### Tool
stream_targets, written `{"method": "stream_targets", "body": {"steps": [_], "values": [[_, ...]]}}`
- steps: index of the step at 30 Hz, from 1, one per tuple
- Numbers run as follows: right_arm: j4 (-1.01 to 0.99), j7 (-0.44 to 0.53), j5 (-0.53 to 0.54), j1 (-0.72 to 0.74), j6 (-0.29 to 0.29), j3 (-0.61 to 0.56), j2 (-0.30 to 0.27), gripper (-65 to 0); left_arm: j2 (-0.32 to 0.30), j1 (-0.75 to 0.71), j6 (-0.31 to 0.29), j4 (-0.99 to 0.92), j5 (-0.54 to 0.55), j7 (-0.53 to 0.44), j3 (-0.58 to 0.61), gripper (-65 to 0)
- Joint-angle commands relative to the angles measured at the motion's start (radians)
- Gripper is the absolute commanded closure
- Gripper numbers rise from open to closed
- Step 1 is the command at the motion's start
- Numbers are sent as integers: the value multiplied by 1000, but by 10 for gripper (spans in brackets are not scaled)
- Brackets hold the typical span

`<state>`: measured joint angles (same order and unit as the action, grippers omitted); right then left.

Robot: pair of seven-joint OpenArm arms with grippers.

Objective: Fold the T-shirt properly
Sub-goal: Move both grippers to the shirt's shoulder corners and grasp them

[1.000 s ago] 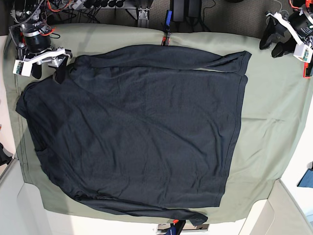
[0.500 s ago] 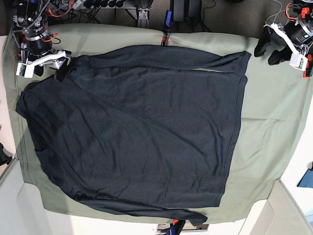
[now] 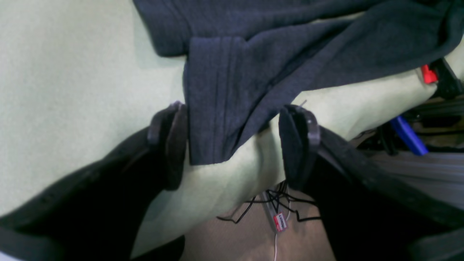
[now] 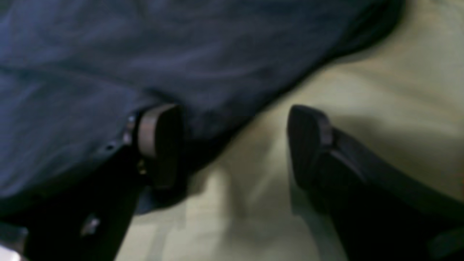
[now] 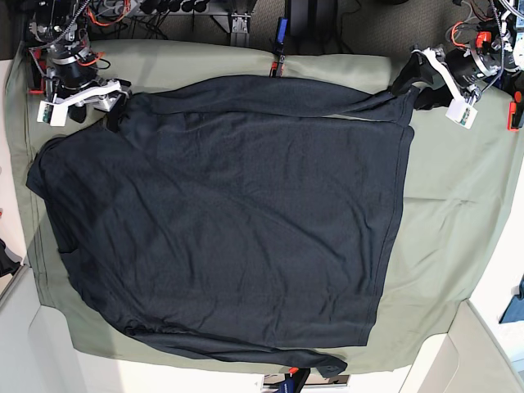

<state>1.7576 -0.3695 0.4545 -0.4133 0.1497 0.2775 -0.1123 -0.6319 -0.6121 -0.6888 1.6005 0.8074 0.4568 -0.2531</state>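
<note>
The dark navy T-shirt (image 5: 229, 213) lies spread flat on the sage-green cloth (image 5: 450, 205), with one long sleeve along the far edge and the other along the near edge. My left gripper (image 5: 412, 86) is open at the far sleeve's cuff. In the left wrist view the cuff (image 3: 217, 119) lies between the open fingers of the left gripper (image 3: 232, 145). My right gripper (image 5: 110, 105) is open at the shirt's far-left corner. In the right wrist view, the right gripper (image 4: 235, 145) has one finger (image 4: 161, 145) over the shirt (image 4: 145, 54) and the other over bare cloth.
A red clamp (image 5: 274, 65) grips the cloth at the far edge, and it shows in the left wrist view (image 3: 429, 74) too. Cables and a blue object (image 3: 407, 136) hang beyond the far table edge. The cloth (image 3: 72, 72) drops off just behind the left gripper.
The left arm has moved in from the far right corner to the sleeve cuff. The right arm has shifted slightly toward the shirt's far-left corner. The shirt has not moved.
</note>
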Motion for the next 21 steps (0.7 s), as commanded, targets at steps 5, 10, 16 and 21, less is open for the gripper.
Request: {"method": "stream_targets", "body": {"steps": [5,10,16,21], "values": [[16,21,30,1,64,-18,51,-447,-19,0,-9,10,10,-11,-7,-421],[16,21,-31,3,63,-66,77,-447,-16,0,-9,10,2,-12,-7,-421],[16,21,-71,3,58,-112,80,-447,-14,0,-9,10,-33,-26,-7,-419],[16,21,-82,3,52,-139,80,-439,-14,0,-9,10,-35,-35,-7,-373]]}}
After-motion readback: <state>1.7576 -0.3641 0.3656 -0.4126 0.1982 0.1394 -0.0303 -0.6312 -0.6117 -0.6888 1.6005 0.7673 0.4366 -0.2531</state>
